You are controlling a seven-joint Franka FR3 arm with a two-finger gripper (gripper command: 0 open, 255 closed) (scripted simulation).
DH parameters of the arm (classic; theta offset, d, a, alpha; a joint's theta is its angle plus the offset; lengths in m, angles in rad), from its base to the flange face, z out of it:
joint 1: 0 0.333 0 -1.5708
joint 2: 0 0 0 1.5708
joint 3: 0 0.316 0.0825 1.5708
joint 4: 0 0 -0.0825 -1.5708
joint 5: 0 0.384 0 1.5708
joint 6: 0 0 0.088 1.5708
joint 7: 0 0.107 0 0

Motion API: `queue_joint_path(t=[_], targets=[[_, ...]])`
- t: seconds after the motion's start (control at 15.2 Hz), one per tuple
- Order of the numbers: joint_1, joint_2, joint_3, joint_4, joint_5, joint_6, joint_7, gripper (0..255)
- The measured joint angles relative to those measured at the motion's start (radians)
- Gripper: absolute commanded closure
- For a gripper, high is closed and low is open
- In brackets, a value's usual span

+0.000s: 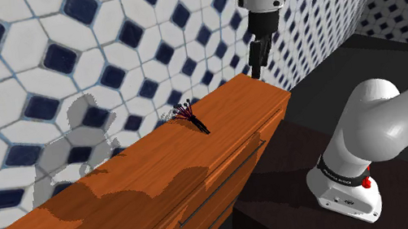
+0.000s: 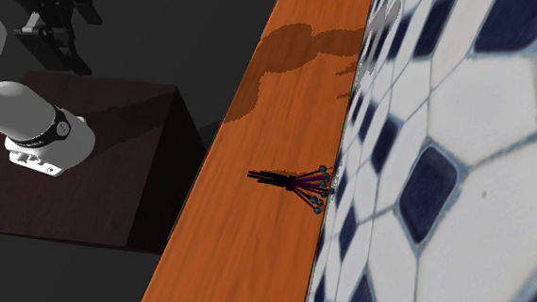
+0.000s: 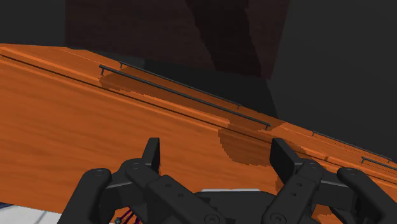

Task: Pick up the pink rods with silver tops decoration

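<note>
Pink rods decoration (image 1: 189, 117) is lying flat on the dresser top (image 1: 124, 203) beside the tiled wall (image 1: 40, 67), so I am holding my gripper (image 1: 255, 65) open, empty, raised for descent.

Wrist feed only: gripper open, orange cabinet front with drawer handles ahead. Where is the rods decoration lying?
Observer: The rods lie flat on the cabinet top, close to the tiled wall.
Operator: Which way do they point?
Observer: Silver tops fan toward the wall; the bundled dark end faces the cabinet's front edge.
Operator: Gripper touching them?
Observer: No. The gripper hangs apart from them, toward the shoulder view's right, above the cabinet's end.
</note>
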Motion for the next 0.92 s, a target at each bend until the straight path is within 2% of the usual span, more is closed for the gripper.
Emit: queue_joint_path(t=[0.13, 0.33, 0.92], targets=[[-0.001, 0.005, 0.000, -0.013, -0.002, 0.021, -0.001, 0], [-0.001, 0.044, 0.012, -0.057, -0.003, 0.130, 0.006, 0], [-0.013, 0.272, 0.030, -0.161, -0.022, 0.551, 0.015, 0]])
